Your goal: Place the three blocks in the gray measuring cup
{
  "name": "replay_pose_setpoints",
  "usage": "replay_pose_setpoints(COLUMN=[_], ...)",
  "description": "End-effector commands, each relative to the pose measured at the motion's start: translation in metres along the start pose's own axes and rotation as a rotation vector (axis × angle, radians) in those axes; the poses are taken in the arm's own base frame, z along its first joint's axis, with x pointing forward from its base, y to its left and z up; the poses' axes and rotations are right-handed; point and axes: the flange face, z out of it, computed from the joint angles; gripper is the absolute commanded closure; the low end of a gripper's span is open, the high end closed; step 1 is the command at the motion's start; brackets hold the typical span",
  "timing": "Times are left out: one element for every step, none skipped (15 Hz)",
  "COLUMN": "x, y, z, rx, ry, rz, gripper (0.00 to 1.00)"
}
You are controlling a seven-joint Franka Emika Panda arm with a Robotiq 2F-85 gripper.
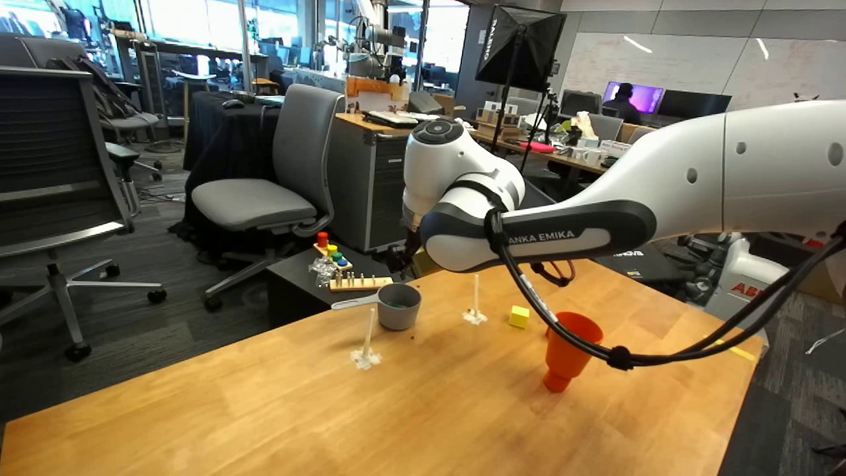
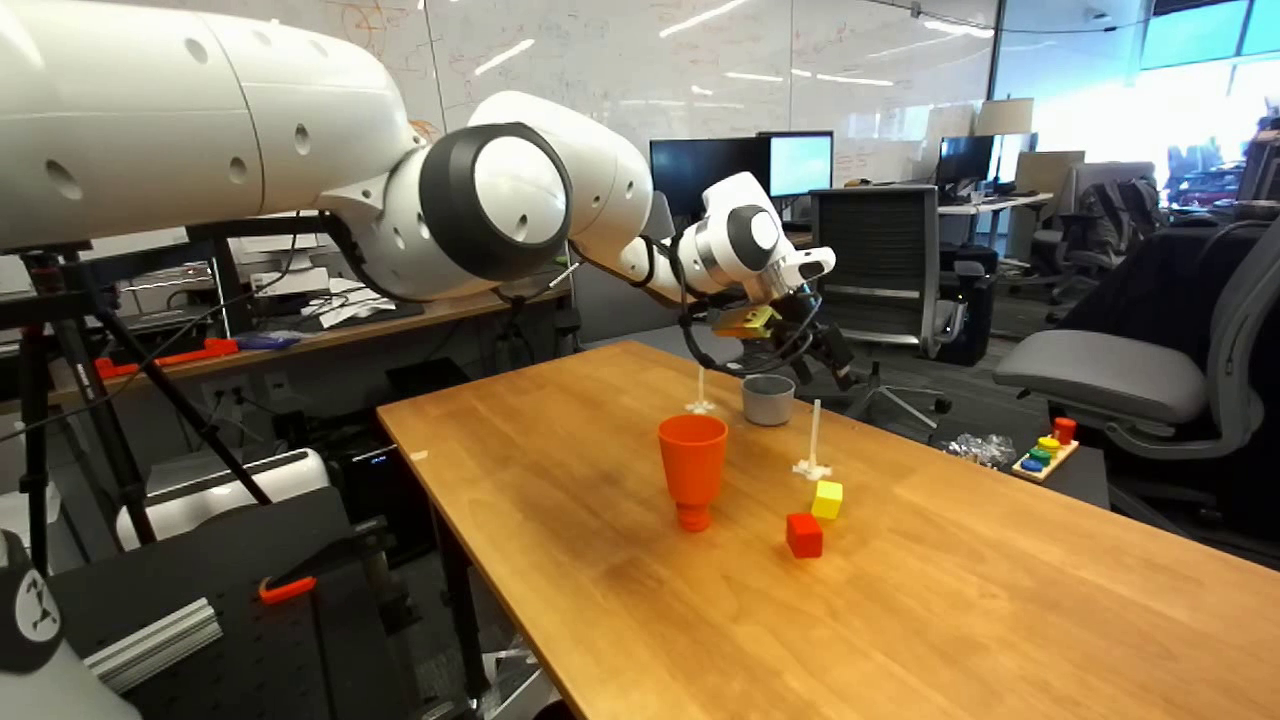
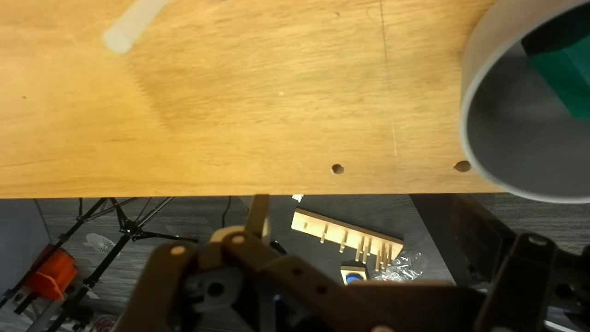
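In the wrist view the gray measuring cup (image 3: 477,69) shows at the right edge, a green block (image 3: 564,76) inside it. The cup stands upright near the table edge, its pale handle (image 1: 355,303) pointing outward. A yellow block (image 1: 519,317) and a red block (image 2: 804,537) lie on the table close together; an exterior view shows both, near the taller orange-red cup (image 2: 692,455). My gripper (image 3: 368,207) is open, fingers wide apart with nothing between them. It hangs past the table edge, beside the gray cup and higher than it.
Two thin upright posts (image 1: 367,337) are taped to the table, one close to the gray cup and one toward the yellow block. Beyond the table edge, a lower dark stand (image 1: 297,284) carries a pegboard (image 1: 360,283) and a stacking toy (image 2: 1045,455). Cables hang along my arm.
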Motion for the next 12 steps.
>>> replay_pose_setpoints(x=[0.0005, 0.0005, 0.0005, 0.0005, 0.0005, 0.0005, 0.0005, 0.0005, 0.0005, -0.0009, -0.0044, -0.0080], y=[0.0001, 0.0001, 0.0001, 0.0001, 0.0001, 0.0001, 0.0001, 0.0001, 0.0001, 0.0001, -0.0029, -0.0069], z=[-0.0009, -0.0009, -0.0009, -0.0009, -0.0009, -0.0009, -0.0009, -0.0009, -0.0009, 0.0010, 0.0033, 0.0048], rx=[0.000, 0.000, 0.000, 0.000, 0.000, 0.000, 0.000, 0.000, 0.000, 0.001, 0.001, 0.005], ry=[-0.001, -0.001, -0.001, -0.001, -0.001, -0.001, -0.001, -0.001, -0.001, -0.007, -0.014, -0.020], rz=[0.000, 0.000, 0.000, 0.000, 0.000, 0.000, 0.000, 0.000, 0.000, -0.013, -0.027, -0.040], gripper=[0.00, 0.00, 0.00, 0.00, 0.00, 0.00, 0.00, 0.00, 0.00, 0.00, 0.00, 0.00])
